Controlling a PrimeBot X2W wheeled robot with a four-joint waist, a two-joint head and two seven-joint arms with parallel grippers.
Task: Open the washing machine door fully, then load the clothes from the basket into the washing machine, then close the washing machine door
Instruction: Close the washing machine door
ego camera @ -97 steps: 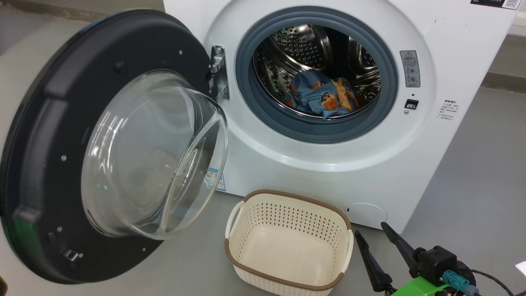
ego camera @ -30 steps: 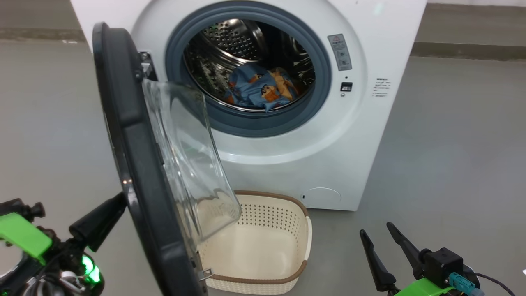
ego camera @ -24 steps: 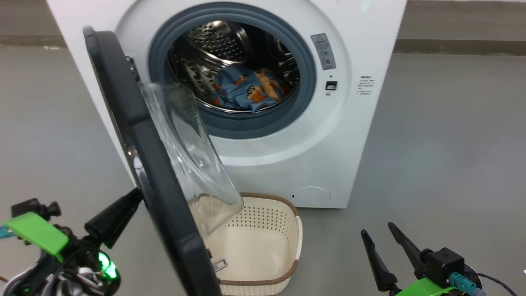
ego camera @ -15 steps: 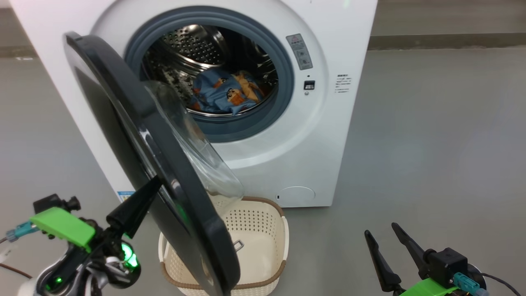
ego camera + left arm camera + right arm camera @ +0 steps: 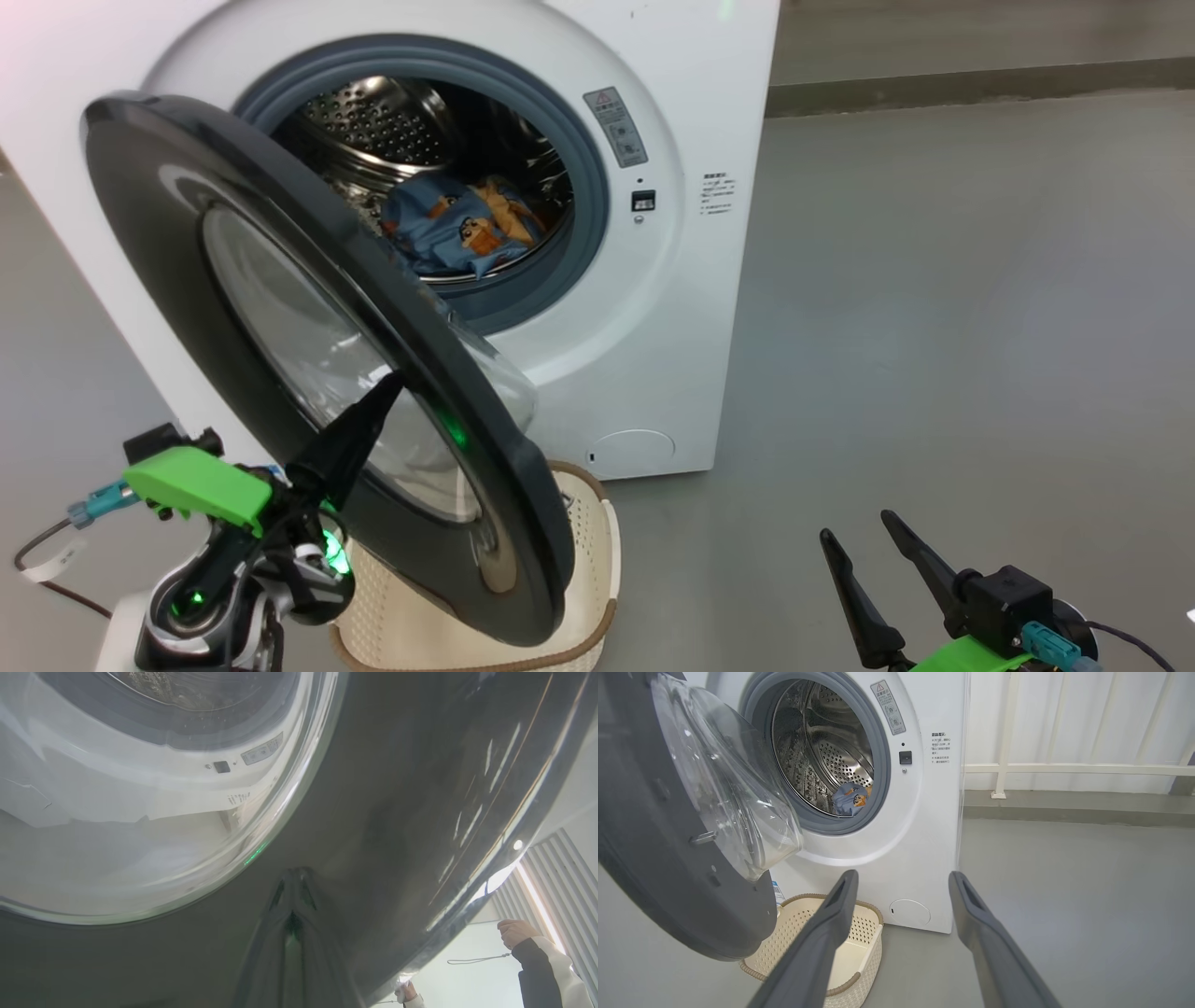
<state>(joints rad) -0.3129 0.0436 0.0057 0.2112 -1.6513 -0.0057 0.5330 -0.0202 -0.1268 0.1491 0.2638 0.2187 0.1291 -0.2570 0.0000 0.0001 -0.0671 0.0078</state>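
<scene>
head view: door before basket

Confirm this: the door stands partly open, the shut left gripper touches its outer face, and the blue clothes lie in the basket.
Wrong on the clothes: the head view shows them in the drum of the washing machine, not in the basket. The rest holds: the door stands partly open, with the shut left gripper against its outer face.
</scene>
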